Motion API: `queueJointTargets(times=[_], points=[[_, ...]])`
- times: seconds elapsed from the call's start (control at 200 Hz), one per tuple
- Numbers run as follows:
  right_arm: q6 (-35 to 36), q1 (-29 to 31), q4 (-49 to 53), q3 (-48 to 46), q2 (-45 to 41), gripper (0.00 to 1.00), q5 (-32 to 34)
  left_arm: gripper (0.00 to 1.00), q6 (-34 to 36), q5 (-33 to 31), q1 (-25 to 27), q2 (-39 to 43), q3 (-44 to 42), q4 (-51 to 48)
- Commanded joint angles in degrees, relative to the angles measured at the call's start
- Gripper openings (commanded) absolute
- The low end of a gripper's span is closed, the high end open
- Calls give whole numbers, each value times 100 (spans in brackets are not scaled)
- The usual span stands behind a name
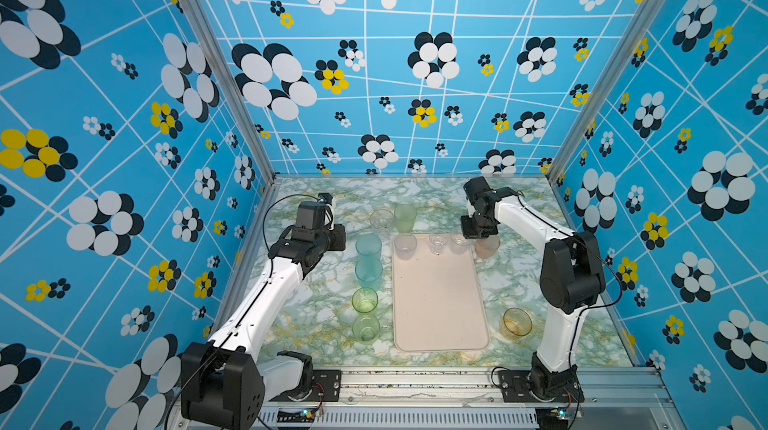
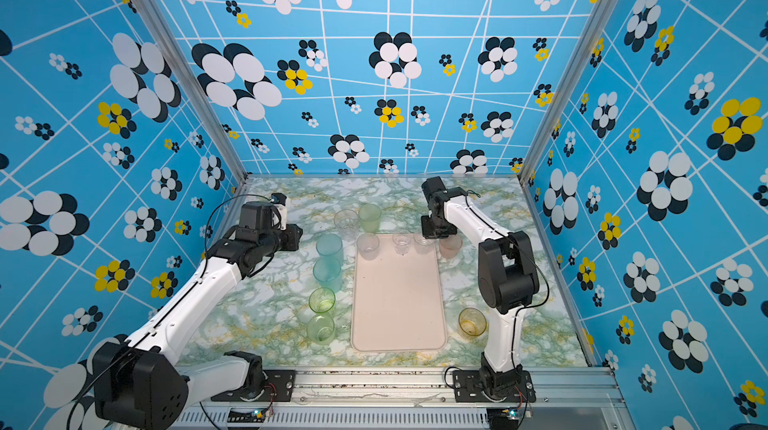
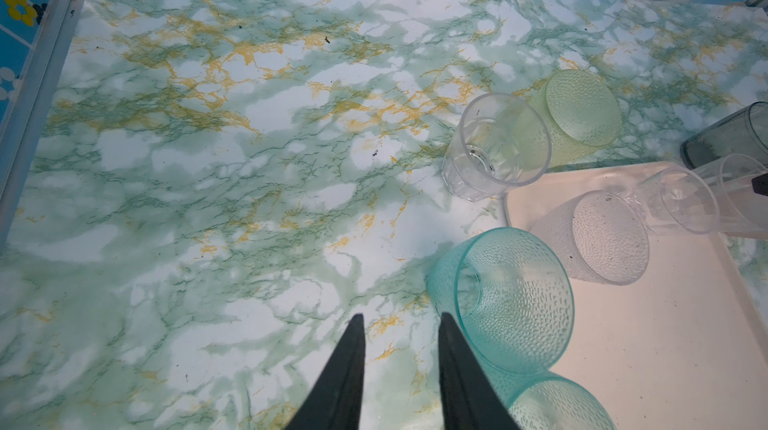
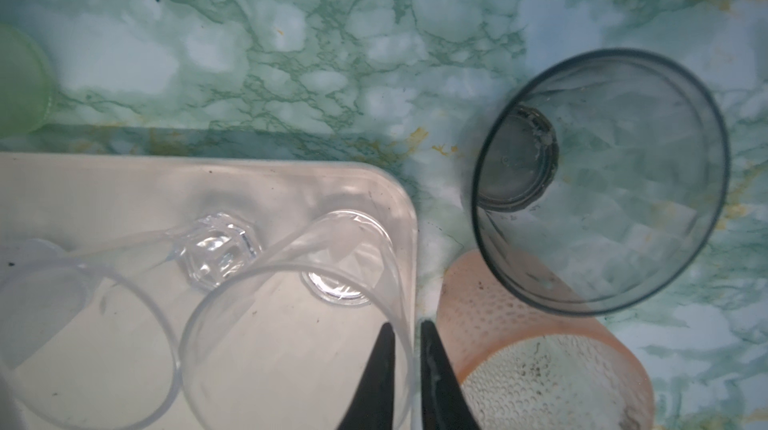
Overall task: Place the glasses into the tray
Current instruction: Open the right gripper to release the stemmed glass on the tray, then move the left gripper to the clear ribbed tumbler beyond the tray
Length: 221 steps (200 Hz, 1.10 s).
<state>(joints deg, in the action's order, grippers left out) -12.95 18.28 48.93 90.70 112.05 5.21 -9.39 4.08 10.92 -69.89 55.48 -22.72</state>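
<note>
Right gripper (image 4: pixel 405 324) has its jaws narrowly apart astride the wall of a clear tumbler (image 4: pixel 316 307) standing upright in a corner of the tray (image 4: pixel 104 183), so the release looks under way, and next it must rise straight clear before reaching for the pink tumbler (image 4: pixel 540 365) just beside the tray.

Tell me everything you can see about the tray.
The tray is a large, flat, cream-pink rectangle with rounded corners and a low raised rim, plastic by its look. It lies flat on the marbled table, near its middle. In a row at its far end stand a dimpled glass, a faceted glass and, in the corner, a plain glass whose wall the right claw straddles. The rest is bare but for a few dark specks.
</note>
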Motion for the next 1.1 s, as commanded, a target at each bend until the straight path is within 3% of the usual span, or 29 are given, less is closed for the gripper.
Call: queueJointTargets(times=[0.0, 0.3, 0.645, 0.97, 1.1], points=[[-32, -44, -32, -4, 61, 24, -64, 32, 86, -2, 46, 78, 182, -146], [-50, -49, -280, -213, -714, 35, -214, 31, 121, 70, 169, -33, 345, -335], [-94, 5, -369, -668, -1879, 37, -722, 31, 253, 600, 335, -658, 800, -1048], [-125, 289, -331, -882, -2054, 37, -639, 31, 279, 530, 496, -1074, 996, -1183], [-129, 306, -349, -855, -1971, 38, -609, 32, 357, 317, 487, -1184, 1134, -754]])
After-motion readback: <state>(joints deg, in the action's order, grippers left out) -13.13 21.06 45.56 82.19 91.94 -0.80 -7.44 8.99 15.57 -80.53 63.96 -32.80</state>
